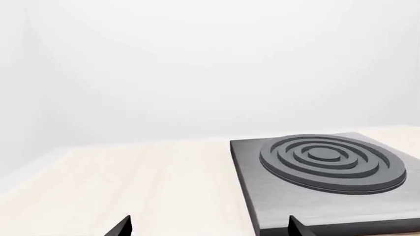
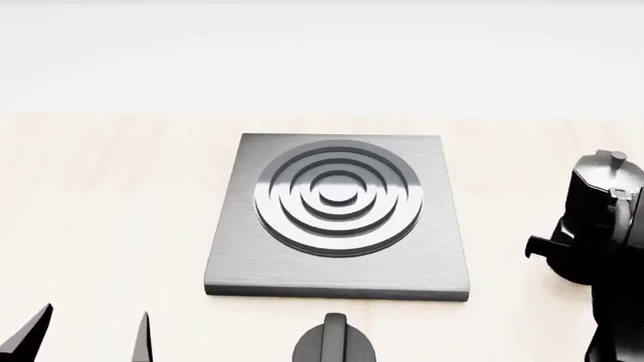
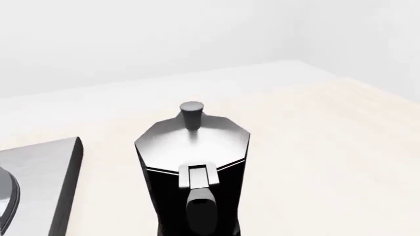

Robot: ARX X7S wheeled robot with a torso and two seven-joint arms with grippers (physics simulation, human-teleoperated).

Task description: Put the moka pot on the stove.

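The moka pot (image 2: 601, 197), black and faceted with a silver lid and knob, stands at the right edge of the head view, to the right of the stove (image 2: 342, 219). In the right wrist view the pot (image 3: 192, 147) fills the middle, its handle toward the camera. My right gripper (image 2: 589, 255) is closed around the pot's handle; its fingers blend into the black pot. The stove is a grey square plate with a ring burner and also shows in the left wrist view (image 1: 328, 162). My left gripper (image 2: 89, 339) is open and empty near the stove's front left corner.
A black round knob (image 2: 337, 343) sits on the light wooden table (image 2: 111, 196) just in front of the stove. The table's far edge meets a white wall behind the stove. The stove's right edge shows in the right wrist view (image 3: 62, 187).
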